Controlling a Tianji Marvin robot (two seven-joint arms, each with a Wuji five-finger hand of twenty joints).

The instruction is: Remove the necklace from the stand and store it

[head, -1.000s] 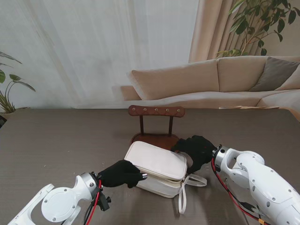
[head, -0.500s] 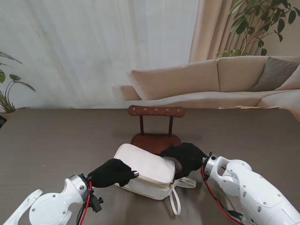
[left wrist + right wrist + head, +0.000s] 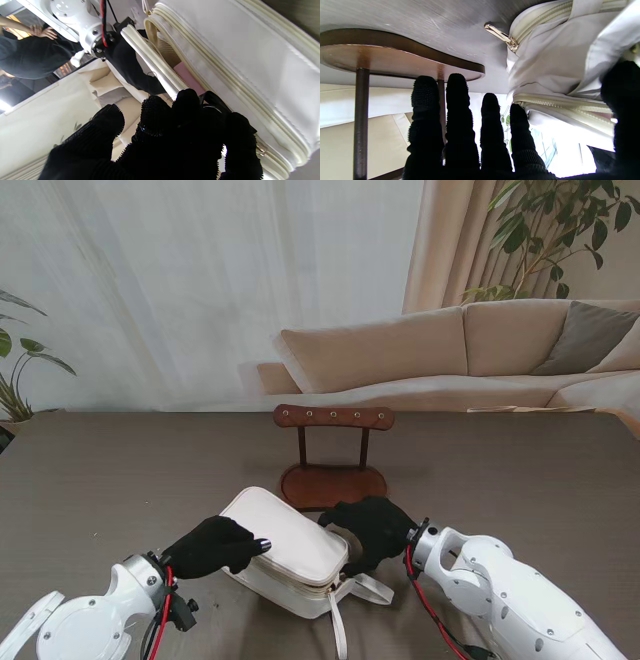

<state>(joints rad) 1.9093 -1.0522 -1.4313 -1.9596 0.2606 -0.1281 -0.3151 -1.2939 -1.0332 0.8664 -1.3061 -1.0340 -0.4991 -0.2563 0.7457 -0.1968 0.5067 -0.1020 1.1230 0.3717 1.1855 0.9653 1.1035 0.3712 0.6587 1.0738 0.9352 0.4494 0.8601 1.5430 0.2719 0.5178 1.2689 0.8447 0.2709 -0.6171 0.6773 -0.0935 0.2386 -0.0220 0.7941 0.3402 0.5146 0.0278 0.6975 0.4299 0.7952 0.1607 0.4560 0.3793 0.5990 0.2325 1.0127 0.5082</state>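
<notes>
- Left robot hand [image 3: 212, 546] grips the near-left end of the bag [image 3: 283, 542]; in its wrist view the gloved fingers [image 3: 185, 117] curl over the zipped rim, pinching it; the bag mouth gapes beyond them, with beige lining and a pink patch inside.
- Right robot hand [image 3: 372, 528] sits at the bag's far-right end; in its wrist view four fingers [image 3: 456, 105] lie straight and side by side, the thumb apart on the other side of the bag's cloth; the cloth lies between thumb and fingers, but whether it is squeezed I cannot tell.
- The bag is white, lies tilted on the bench [image 3: 120, 480] between the two robot hands; its strap [image 3: 340, 620] trails toward me from the right robot hand's side; a gold zip pull [image 3: 501, 36] shows near the right robot hand.
- The stand [image 3: 333, 450] is dark wood, upright, just beyond the right robot hand's fingertips, farther from me than the bag; its bar shows small pegs.
- The necklace cannot be made out on the stand or in either robot hand; where it is I cannot tell.
</notes>
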